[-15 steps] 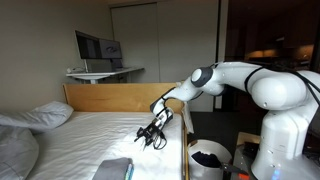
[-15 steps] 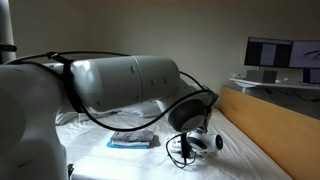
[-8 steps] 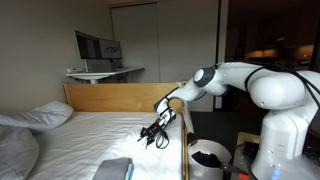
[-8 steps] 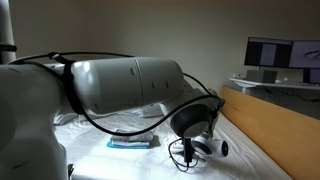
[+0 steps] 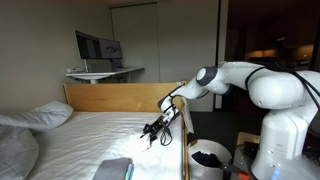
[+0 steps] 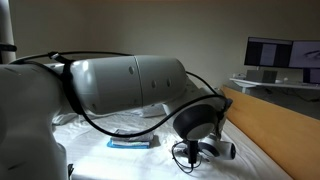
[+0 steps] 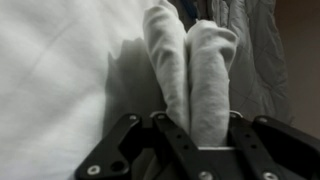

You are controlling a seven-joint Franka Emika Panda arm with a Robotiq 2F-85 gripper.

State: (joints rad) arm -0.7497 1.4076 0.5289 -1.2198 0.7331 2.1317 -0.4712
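My gripper (image 7: 197,120) is shut on a white folded cloth (image 7: 190,70), which runs out from between the fingers (image 7: 152,130) in two thick folds over the white bed sheet (image 7: 60,80). In both exterior views the gripper (image 5: 153,131) (image 6: 190,151) hangs low over the mattress near the bed's side edge. The white cloth (image 6: 222,150) sticks out sideways from it. Whether the cloth still touches the sheet I cannot tell.
A folded blue-grey cloth (image 5: 115,168) (image 6: 133,142) lies on the bed. A pillow (image 5: 45,115) rests by the wooden headboard (image 5: 110,97) (image 6: 270,120). A monitor (image 5: 97,47) stands on a desk behind. A bin (image 5: 208,158) sits beside the bed by the robot base.
The jaws have closed onto the white cloth. The gripper has shifted a little toward the bed's side edge with the cloth in it.
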